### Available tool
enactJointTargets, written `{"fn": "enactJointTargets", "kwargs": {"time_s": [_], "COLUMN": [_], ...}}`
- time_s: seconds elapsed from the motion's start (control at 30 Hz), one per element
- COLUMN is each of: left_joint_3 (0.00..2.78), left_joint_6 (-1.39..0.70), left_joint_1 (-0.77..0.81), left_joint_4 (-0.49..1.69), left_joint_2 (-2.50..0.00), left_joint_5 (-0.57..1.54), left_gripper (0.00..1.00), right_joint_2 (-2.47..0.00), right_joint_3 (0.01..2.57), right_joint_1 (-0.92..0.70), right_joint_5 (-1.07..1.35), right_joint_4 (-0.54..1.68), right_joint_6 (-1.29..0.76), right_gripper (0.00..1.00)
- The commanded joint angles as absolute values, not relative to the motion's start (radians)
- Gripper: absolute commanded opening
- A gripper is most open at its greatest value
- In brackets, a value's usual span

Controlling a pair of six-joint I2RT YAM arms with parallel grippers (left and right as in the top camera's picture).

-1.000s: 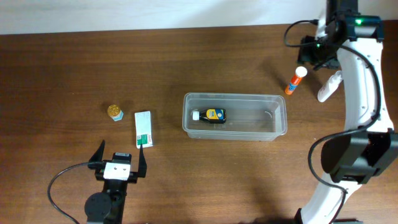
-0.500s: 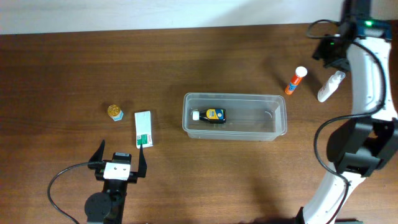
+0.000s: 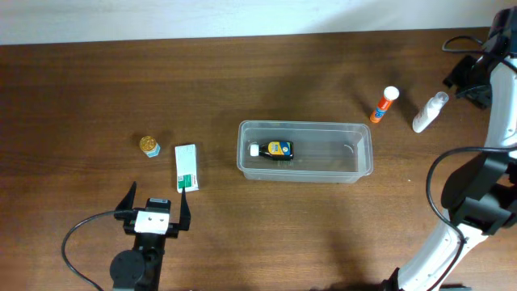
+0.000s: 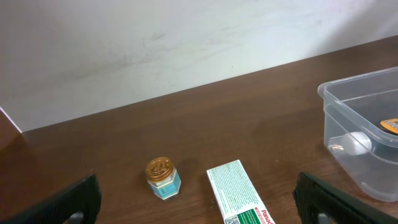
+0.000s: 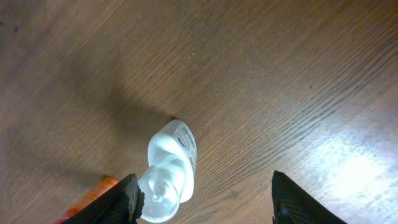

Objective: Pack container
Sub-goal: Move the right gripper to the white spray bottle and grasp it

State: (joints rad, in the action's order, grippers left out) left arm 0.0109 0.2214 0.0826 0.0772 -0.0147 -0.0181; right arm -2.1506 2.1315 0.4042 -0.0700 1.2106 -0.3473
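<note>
The clear plastic container [image 3: 305, 124] sits mid-table with a small dark bottle with a yellow label [image 3: 277, 149] lying in its left end. A green-and-white box [image 3: 187, 167] and a gold-lidded jar [image 3: 149, 146] lie to its left. An orange glue stick [image 3: 384, 105] and a white bottle [image 3: 428, 111] lie at the far right. My left gripper [image 3: 153, 207] is open and empty, on the near side of the box [image 4: 239, 199] and jar [image 4: 163, 177]. My right gripper [image 3: 464, 81] is open and empty, above the white bottle [image 5: 171, 171], which lies near its left finger [image 5: 127, 199].
The container's left corner [image 4: 354, 87] shows at the right of the left wrist view. A pale wall runs along the table's far edge. The right arm's base and cable [image 3: 477, 202] stand at the right edge. An orange tip [image 5: 93, 193] shows beside the white bottle.
My right gripper has moved right, from over the glue stick to past the white bottle at the table's right edge. The left arm and all objects have not moved.
</note>
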Motion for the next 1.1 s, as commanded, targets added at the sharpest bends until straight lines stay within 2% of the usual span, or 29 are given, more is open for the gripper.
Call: {"fn": "enactJointTargets", "kwargs": {"time_s": [0.0, 0.2, 0.7, 1.07], "left_joint_3": [0.009, 0.009, 0.009, 0.009], "left_joint_6": [0.234, 0.234, 0.234, 0.234], "left_joint_1": [0.078, 0.078, 0.078, 0.078], "left_joint_4": [0.082, 0.082, 0.082, 0.082], "left_joint_2": [-0.006, -0.006, -0.006, -0.006], "left_joint_5": [-0.022, -0.022, -0.022, -0.022], "left_gripper": [0.99, 0.99, 0.99, 0.99], "right_joint_2": [-2.2, -2.246, -2.249, -2.249], "right_joint_3": [2.141, 2.141, 2.141, 2.141], "right_joint_1": [0.4, 0.398, 0.398, 0.398], "right_joint_5": [-0.01, 0.06, 0.06, 0.099], "right_joint_4": [1.207, 1.198, 1.177, 1.232], "right_joint_6": [-0.313, -0.213, -0.213, -0.163], "right_gripper": [0.61, 0.6, 0.6, 0.49]}}
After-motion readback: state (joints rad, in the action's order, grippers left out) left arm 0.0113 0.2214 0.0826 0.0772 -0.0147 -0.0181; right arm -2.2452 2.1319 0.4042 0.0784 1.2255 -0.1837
